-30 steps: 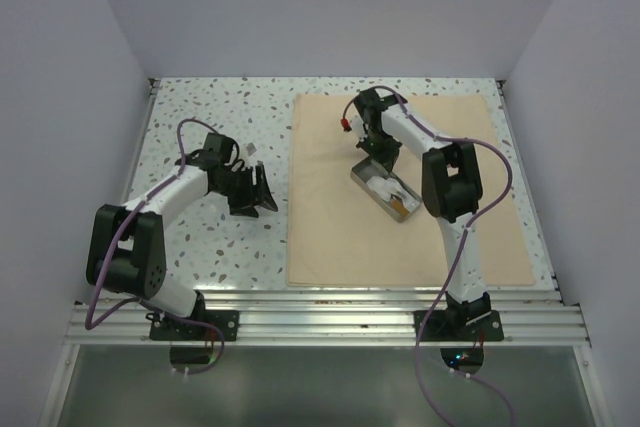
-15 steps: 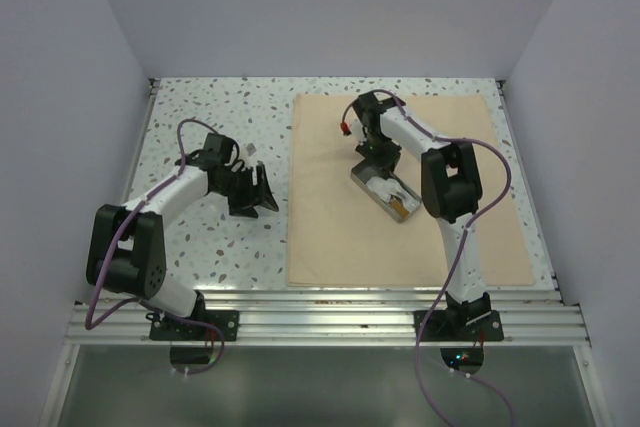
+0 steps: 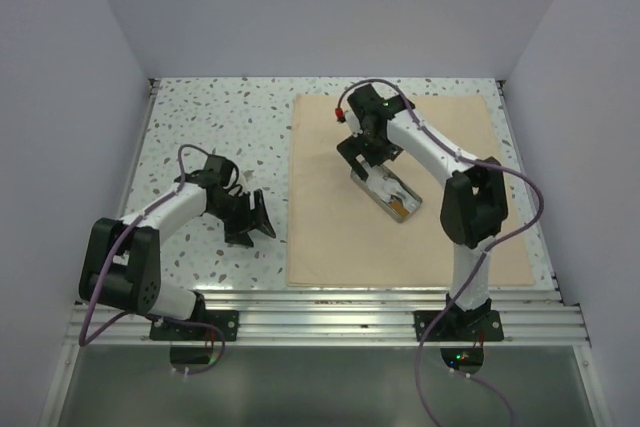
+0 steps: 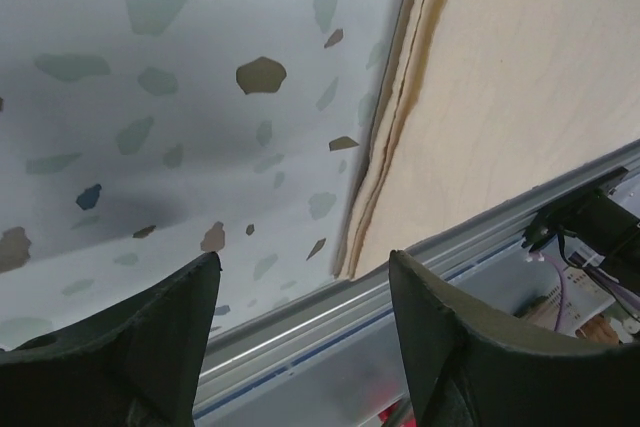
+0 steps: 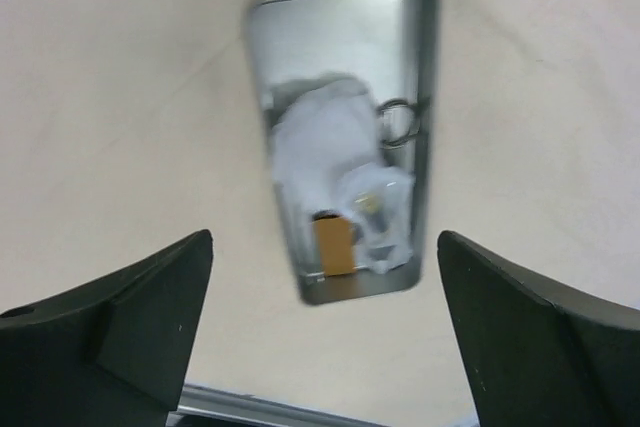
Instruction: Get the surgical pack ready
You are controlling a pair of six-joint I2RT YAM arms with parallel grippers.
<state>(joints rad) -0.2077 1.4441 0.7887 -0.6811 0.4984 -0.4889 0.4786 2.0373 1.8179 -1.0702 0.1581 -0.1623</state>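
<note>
left gripper (image 3: 256, 217): low over speckled counter (image 3: 200, 127), just off the cloth's 9 o'clock edge; jaws apart, nothing between them
cloth sheet (image 3: 330, 242): tan, flat on the counter's right half
tray (image 5: 340, 37): on the cloth, near its middle, long axis 10-to-4 o'clock from the top
tray contents (right wrist view): gauze (image 5: 320, 132) bunched mid-tray, steel ring handle (image 5: 398, 117) at its 3 o'clock, crinkled packet (image 5: 378, 209) and amber piece (image 5: 332, 244) at 6 o'clock end
right gripper (image 3: 368, 155): above tray's 10 o'clock end, jaws wide apart, empty
</note>
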